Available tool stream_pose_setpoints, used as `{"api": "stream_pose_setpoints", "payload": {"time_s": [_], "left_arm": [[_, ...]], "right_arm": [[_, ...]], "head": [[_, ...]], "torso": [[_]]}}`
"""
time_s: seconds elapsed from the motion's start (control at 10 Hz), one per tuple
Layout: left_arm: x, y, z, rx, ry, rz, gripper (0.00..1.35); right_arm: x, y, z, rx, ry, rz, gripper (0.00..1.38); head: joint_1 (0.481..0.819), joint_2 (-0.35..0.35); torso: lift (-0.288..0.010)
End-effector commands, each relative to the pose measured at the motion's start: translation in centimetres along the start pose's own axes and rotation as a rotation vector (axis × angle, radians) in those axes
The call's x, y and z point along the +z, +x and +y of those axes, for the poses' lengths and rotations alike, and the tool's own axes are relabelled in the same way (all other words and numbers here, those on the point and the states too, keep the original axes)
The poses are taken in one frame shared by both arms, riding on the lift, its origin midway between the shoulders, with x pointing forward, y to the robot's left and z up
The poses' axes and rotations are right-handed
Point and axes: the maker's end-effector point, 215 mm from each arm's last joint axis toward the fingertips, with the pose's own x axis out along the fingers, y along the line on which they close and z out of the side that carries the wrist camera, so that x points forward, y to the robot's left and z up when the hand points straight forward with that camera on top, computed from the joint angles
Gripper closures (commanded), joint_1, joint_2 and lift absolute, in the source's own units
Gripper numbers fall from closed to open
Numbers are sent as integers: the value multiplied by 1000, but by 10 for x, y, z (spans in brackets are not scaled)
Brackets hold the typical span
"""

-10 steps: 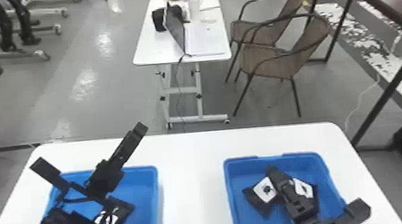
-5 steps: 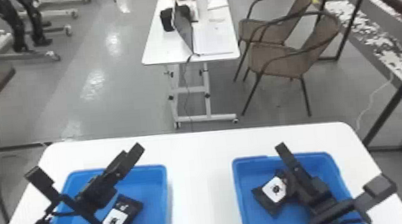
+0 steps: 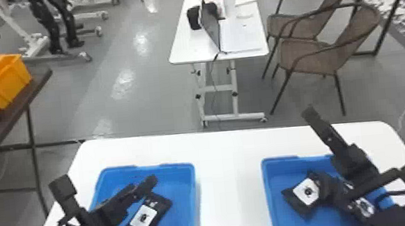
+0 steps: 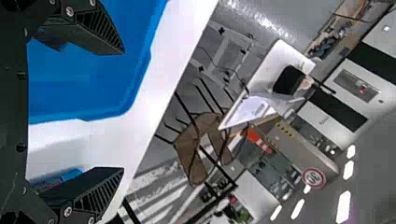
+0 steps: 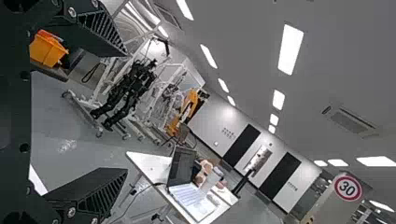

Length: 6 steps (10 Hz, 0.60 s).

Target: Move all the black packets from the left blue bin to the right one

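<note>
In the head view my left gripper (image 3: 108, 183) stands open over the left blue bin (image 3: 185, 207), one finger above the bin and one past its left side. A black packet (image 3: 144, 218) with a white label lies in that bin, partly under the gripper. My right gripper (image 3: 371, 129) is open above the right blue bin (image 3: 271, 189). Beneath that arm lie black packets, one (image 3: 297, 204) at the bin's left part and another label (image 3: 364, 206) partly hidden. The left wrist view shows my left gripper (image 4: 123, 109) empty; in the right wrist view my right gripper (image 5: 126, 112) holds nothing.
Both bins stand on a white table (image 3: 231, 189), with a bare strip between them. Beyond its far edge are a small white table (image 3: 185, 49) with a laptop and two wicker chairs (image 3: 315, 55). An orange crate (image 3: 8, 80) sits on a dark table at left.
The head view has shifted a little. My right gripper has risen away from the packets in the right bin. My left gripper has shifted slightly lower in the head view, still apart from its packet.
</note>
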Motion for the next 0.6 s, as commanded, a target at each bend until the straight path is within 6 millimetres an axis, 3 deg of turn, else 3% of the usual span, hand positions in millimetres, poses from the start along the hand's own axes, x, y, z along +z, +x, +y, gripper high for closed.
{"api": "stream_pose_setpoints", "payload": {"time_s": [0.0,0.5], "left_arm": [[-27,-14,19,87,-24,113,142],[-19,-47,62,345,117,392,142]], "right_arm": [[1,1,1,2,1,-2,137],[-2,0,-1,-3,17,0,137]], "head": [[695,111],[695,174]], "torso": [[0],[0]]}}
